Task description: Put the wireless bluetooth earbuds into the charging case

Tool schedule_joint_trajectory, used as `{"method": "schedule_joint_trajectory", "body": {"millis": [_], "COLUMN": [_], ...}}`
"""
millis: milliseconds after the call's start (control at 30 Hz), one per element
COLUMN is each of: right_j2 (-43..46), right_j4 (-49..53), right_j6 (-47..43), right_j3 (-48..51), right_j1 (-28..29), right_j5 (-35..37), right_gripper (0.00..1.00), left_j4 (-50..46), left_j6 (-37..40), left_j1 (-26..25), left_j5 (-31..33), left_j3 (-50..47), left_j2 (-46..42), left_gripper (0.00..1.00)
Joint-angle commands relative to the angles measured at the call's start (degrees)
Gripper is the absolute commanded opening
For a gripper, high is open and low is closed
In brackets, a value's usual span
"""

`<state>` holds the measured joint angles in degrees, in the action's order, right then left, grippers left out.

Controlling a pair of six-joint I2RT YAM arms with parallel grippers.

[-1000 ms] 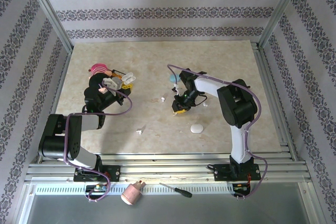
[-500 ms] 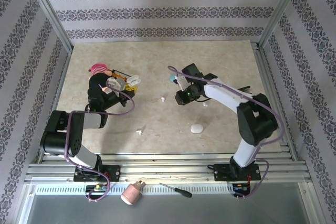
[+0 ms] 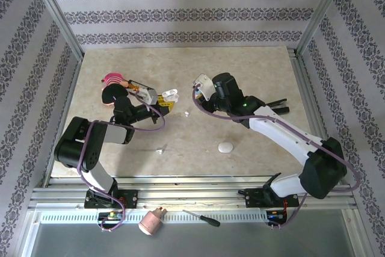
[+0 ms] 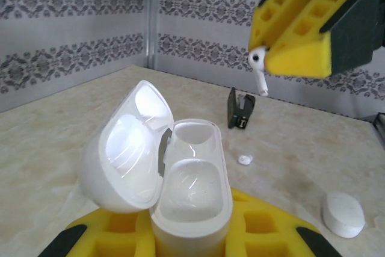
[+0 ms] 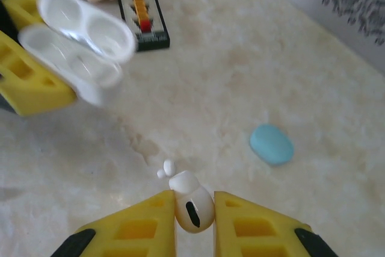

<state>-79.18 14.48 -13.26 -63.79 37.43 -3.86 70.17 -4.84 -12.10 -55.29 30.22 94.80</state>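
My right claw is pinched narrow on a white earbud. The bud sits between the two yellow fingertips with its stem pointing away from the claw. My left claw is clamped around the lower half of a white charging case. It holds the case up off the table, above the middle of it and somewhat toward the left edge. The case's lid is swung back and both wells look empty.

In the left wrist view, the right claw hangs above and beyond the open case, off to its right, with the bud dangling from its tip. The two are well apart.

I judge the step in hand to be carrying the gripped bud across to the case; nothing is seated yet. The next move calls for bringing the right claw over one well. It then has to turn the bud so its stem points down into the socket, lower it straight, and only then release. The left claw must hold the case steady and level throughout.

On the table below lie a loose earbud near the middle, a blue case beyond it, and a closed white case toward the near edge.
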Motion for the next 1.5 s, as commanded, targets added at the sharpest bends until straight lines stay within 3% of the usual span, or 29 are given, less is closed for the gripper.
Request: {"method": "schedule_joint_trajectory", "body": {"millis": [0, 367, 733, 1467], "right_j2": [2.0, 1.4, -1.6, -3.6], "right_j4": [-2.6, -2.7, -1.8, 3.7], "right_j6": [-6.3, -15.5, -23.0, -26.6], "right_j3": [-0.2, -3.3, -5.4, -4.7], "right_j1": [1.2, 4.1, 7.3, 7.0], "right_j5": [0.3, -1.6, -0.1, 0.9], "right_gripper": [0.17, 0.15, 0.15, 0.13], "left_j4": [-4.9, -20.2, -24.4, -29.4], "left_j6": [1.8, 7.1, 8.5, 12.2], "left_j1": [-1.7, -5.1, -6.3, -6.3], "left_j5": [-1.8, -3.4, -4.2, -2.7], "left_j3": [1.9, 4.2, 5.1, 6.3], "left_j2": [-2.3, -8.2, -10.0, -11.6], "left_gripper": [0.03, 0.03, 0.03, 0.03]}}
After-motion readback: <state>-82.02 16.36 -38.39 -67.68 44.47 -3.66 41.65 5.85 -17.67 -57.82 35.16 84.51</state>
